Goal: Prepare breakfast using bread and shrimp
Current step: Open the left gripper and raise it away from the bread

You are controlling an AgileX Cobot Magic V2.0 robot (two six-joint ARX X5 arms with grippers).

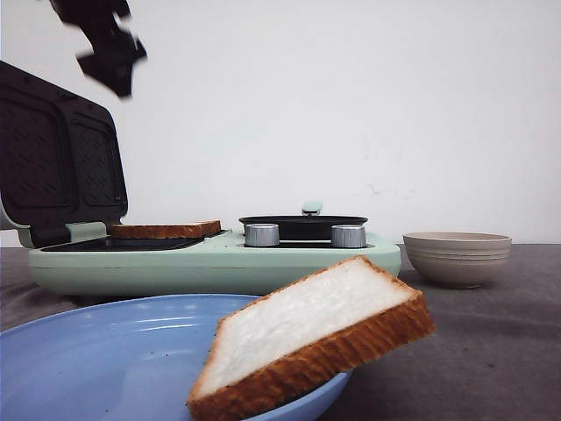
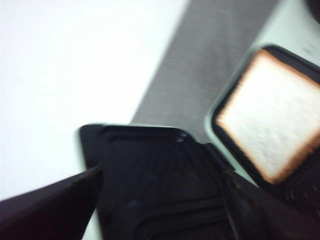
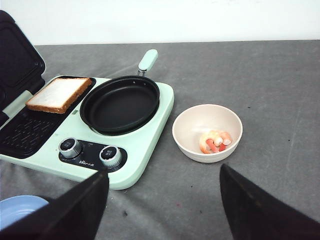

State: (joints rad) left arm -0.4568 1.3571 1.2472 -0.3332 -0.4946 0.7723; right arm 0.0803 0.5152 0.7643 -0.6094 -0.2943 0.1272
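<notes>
Starting at the right gripper: fingers spread wide, nothing between them, hanging above the grey table between the breakfast maker and the cream bowl that holds the shrimp. The left gripper is up high over the open lid; its wrist view is too blurred, so I can't tell how far its jaws are parted. One bread slice already sits on the ridged sandwich plate of the mint-green breakfast maker, the black frying pan beside it is bare, and the second bread slice leans on the rim of the blue plate up front. My guess is the shrimp are next, and they're tiny and curled together, so I'd drop straight down into the bowl, stay off the wall, and close slowly low on the pile so they don't squirt out. Writing: there's a small printed mark between the two silver knobs, too small to read.
</notes>
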